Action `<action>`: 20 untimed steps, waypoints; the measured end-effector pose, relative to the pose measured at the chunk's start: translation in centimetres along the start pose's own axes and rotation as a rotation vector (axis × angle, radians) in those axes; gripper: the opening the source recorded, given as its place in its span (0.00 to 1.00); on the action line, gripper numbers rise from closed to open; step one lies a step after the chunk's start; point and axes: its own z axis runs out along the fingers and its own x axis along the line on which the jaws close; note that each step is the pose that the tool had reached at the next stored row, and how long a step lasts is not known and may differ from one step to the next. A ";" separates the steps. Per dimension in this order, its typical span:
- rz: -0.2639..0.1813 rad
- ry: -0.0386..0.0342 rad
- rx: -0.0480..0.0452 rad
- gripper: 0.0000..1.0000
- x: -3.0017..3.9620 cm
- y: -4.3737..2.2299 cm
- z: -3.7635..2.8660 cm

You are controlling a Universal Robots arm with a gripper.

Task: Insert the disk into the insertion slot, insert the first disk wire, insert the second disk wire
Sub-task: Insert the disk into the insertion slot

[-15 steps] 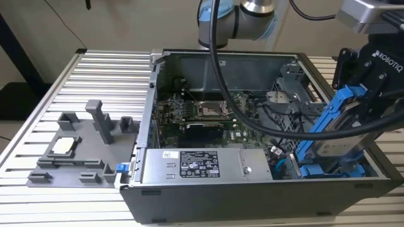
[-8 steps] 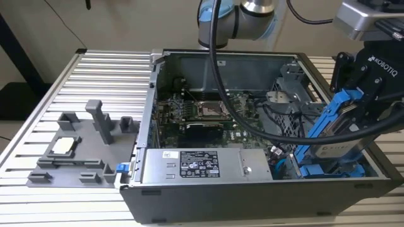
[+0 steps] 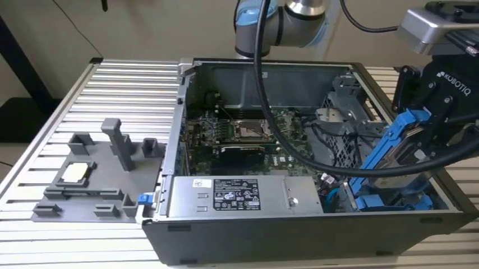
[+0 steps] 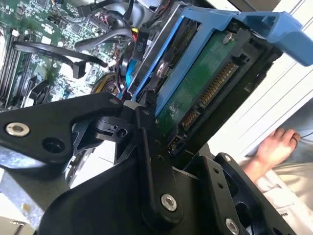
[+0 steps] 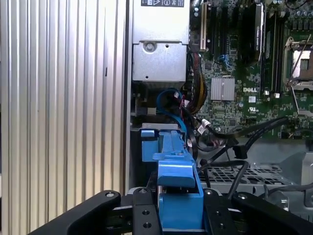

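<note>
Black finger links of my gripper [image 5: 178, 215] are sitting closest to the lens in both wrist views, and they are pinching the disk [image 5: 177, 188] from both sides by its blue carrier.

Around me, the ribbed metal table [image 3: 112, 84] is carrying an open computer case [image 3: 299, 241], with a grey fixture plate [image 3: 90, 185] lying beside it at the exterior view's left. Inside the case, the green motherboard [image 3: 247, 134] is lying flat, and the grey power supply [image 3: 232, 196] with its white sticker is sitting along the near wall. The insertion slot [image 3: 344, 143], a bay by the near wall, is standing at the exterior view's right end of the case.

I am holding the disk [image 3: 396, 145] steeply tilted just over that bay: its upper end is up at my gripper [image 3: 430, 120] above the case rim, and its lower end is dipping into the case. It is not seated in the slot. In the second wrist view its green circuit board [image 4: 200, 83] and connector row are facing the camera.

Black cables [image 5: 234, 142] are trailing across the motherboard's edge, and a person's hand [image 4: 276, 147] is resting outside the case.
</note>
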 end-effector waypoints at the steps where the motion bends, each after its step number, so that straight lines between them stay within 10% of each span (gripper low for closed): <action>1: 0.000 -0.0008 -0.0031 0.33 0.00 -0.09 0.05; 6: -0.001 -0.0057 -0.0226 0.33 0.00 -0.38 0.30; 20: -0.001 -0.0066 -0.0222 0.33 -0.03 -0.48 2.48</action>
